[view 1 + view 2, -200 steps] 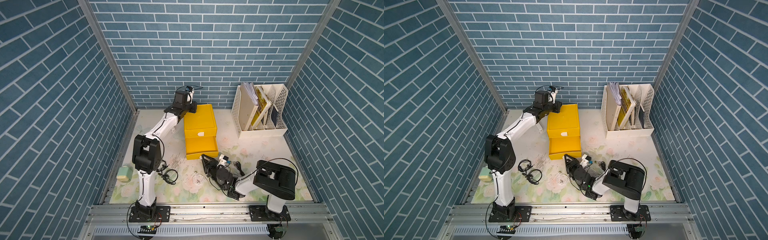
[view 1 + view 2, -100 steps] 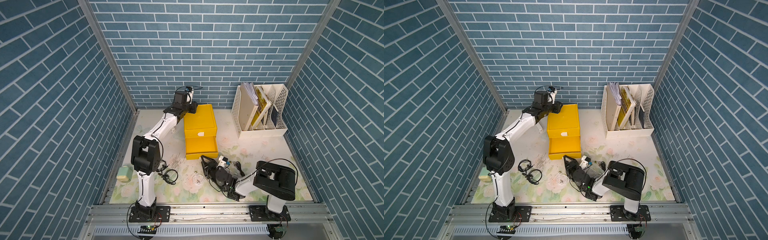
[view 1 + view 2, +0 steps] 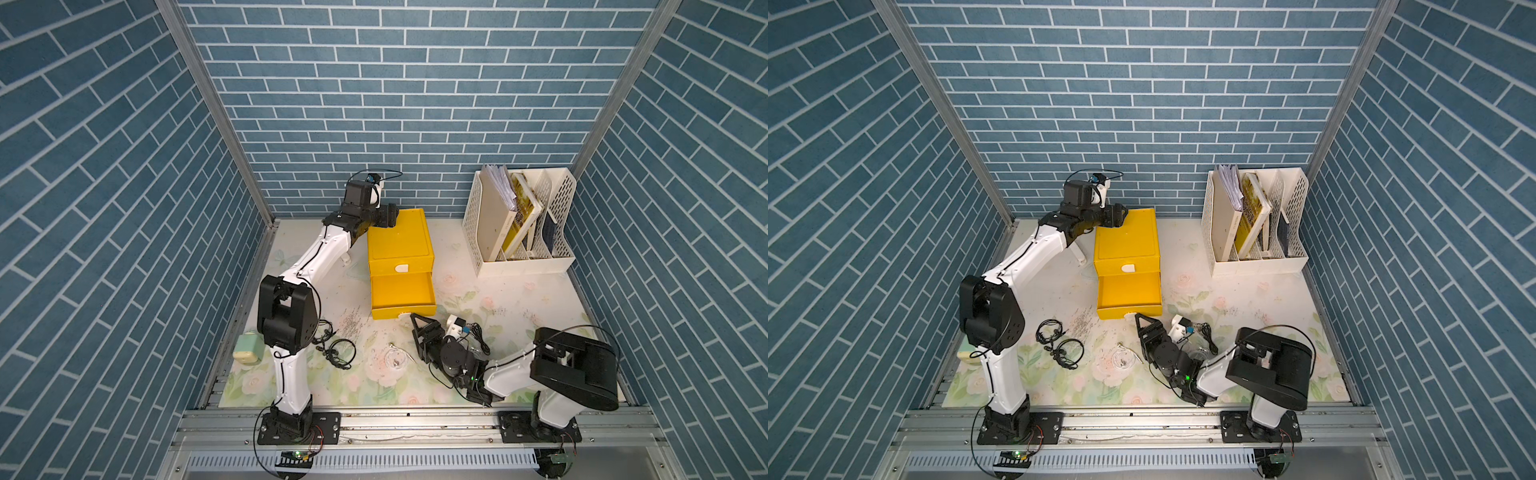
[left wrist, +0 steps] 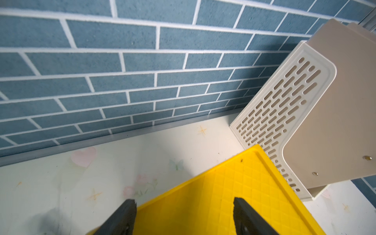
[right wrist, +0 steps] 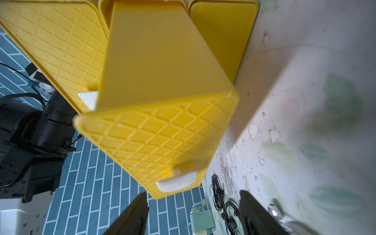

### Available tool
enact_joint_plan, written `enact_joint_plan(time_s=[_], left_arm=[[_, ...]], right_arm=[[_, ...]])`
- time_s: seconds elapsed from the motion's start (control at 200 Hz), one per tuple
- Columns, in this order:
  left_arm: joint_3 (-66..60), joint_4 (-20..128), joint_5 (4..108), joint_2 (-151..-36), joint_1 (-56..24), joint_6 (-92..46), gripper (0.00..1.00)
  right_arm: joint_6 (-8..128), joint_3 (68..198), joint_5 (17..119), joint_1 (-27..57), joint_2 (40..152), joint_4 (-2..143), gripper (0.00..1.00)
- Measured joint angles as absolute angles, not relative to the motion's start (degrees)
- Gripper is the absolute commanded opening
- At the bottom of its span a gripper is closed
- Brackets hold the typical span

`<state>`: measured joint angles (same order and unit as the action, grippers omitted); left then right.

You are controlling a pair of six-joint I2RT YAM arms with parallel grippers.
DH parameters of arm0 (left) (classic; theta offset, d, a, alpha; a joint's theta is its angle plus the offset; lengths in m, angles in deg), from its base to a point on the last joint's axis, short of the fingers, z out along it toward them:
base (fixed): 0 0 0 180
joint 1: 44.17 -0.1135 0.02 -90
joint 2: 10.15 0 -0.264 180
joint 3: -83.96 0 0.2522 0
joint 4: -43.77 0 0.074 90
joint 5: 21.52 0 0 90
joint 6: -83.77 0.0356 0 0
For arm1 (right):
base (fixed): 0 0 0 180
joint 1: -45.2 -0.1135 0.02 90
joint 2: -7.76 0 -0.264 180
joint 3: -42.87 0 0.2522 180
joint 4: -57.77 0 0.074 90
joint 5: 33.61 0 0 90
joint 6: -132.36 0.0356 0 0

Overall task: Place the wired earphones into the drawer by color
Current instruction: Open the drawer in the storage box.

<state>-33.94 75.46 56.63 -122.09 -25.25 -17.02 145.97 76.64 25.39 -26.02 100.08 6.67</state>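
The yellow drawer unit (image 3: 399, 243) stands mid-table with its lower drawer (image 3: 403, 311) pulled out; nothing shows inside it. My left gripper (image 3: 390, 216) (image 4: 183, 201) is open at the unit's back left top corner, straddling the yellow edge. My right gripper (image 3: 415, 322) (image 5: 193, 195) is open just in front of the drawer's white handle (image 5: 177, 182), holding nothing. The black wired earphones (image 3: 336, 353) (image 3: 1059, 340) (image 5: 218, 191) lie in loose coils by the left arm's base. A white coil (image 3: 395, 359) (image 3: 1123, 358) lies left of the right gripper.
A white file rack (image 3: 519, 224) (image 4: 280, 114) with books stands at the back right. A small pale green box (image 3: 246, 359) (image 5: 202, 221) sits at the table's left edge. Another black cable tangle (image 3: 1206, 332) lies beside the right wrist.
Both grippers' jaws have spread apart over the last second. The arms have hardly shifted, and the lower drawer stays pulled out.
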Motion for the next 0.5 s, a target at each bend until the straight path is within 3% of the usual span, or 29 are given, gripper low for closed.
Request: enact_joint_plan(time_s=[0.24, 0.355, 0.5], left_arm=[[-34.22, 81.78, 55.53, -116.61, -27.92, -19.47, 0.88], [-35.25, 83.92, 55.36, -112.17, -28.79, -20.08, 0.94], [-35.53, 85.91, 55.2, -104.74, -29.14, -21.06, 0.95]], right_arm=[[144.36, 72.88, 25.63, -26.02, 85.85, 18.49, 0.76], [142.74, 72.64, 26.19, -26.04, 77.26, 28.13, 0.76], [140.64, 72.51, 25.87, -26.06, 63.66, 43.02, 0.76]])
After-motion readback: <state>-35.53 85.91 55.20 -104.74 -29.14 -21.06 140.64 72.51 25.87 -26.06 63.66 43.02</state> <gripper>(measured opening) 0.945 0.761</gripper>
